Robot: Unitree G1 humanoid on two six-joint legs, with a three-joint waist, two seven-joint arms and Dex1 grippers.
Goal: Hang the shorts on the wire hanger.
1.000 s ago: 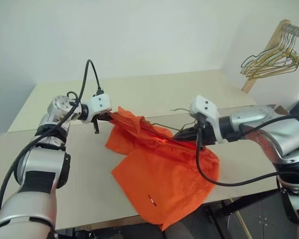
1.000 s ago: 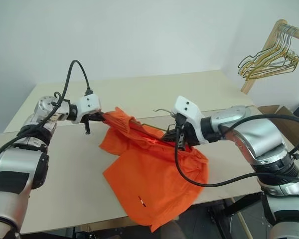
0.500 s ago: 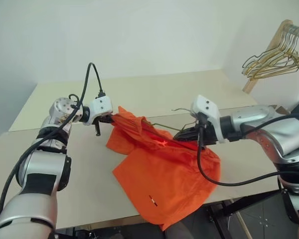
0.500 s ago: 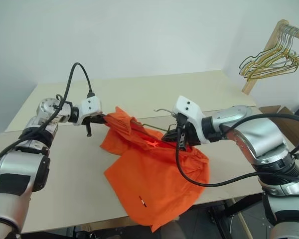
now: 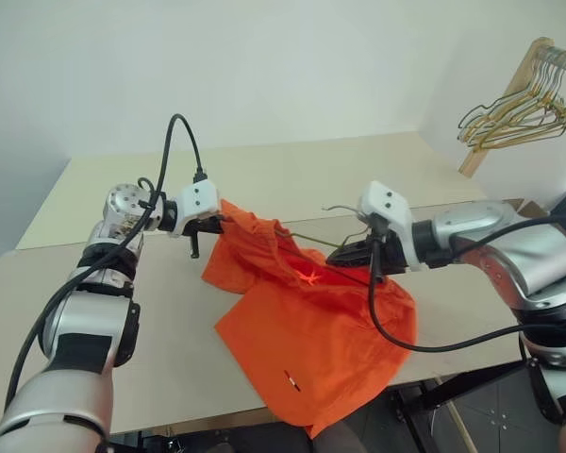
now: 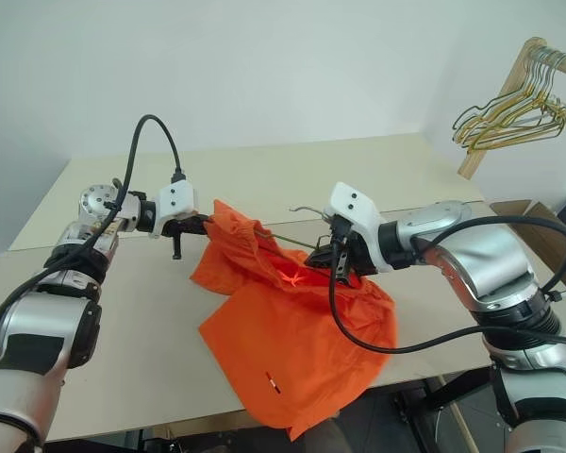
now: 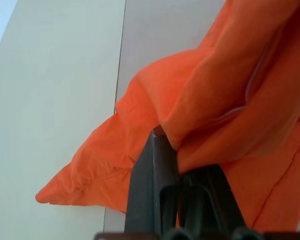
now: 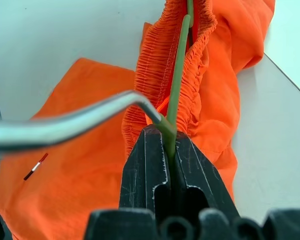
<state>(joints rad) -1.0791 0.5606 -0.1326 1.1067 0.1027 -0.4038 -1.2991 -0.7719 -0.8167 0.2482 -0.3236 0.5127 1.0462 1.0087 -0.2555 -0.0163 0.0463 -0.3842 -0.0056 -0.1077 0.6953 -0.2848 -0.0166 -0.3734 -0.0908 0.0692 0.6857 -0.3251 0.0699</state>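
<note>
Only a tiny unreadable mark on shorts (image 5: pixel 311 330); left claw (image 7: pixel 177 150) pinching them, right claw (image 8: pixel 167 137) pinching wire hanger (image 8: pixel 177 75).

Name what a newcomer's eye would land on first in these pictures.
The bright orange shorts stand out, stretched above the pale table between both arms. The left gripper pinches one end; the right gripper clamps the wire hanger threaded into the waistband. Spare hangers dangle at far right.
</note>
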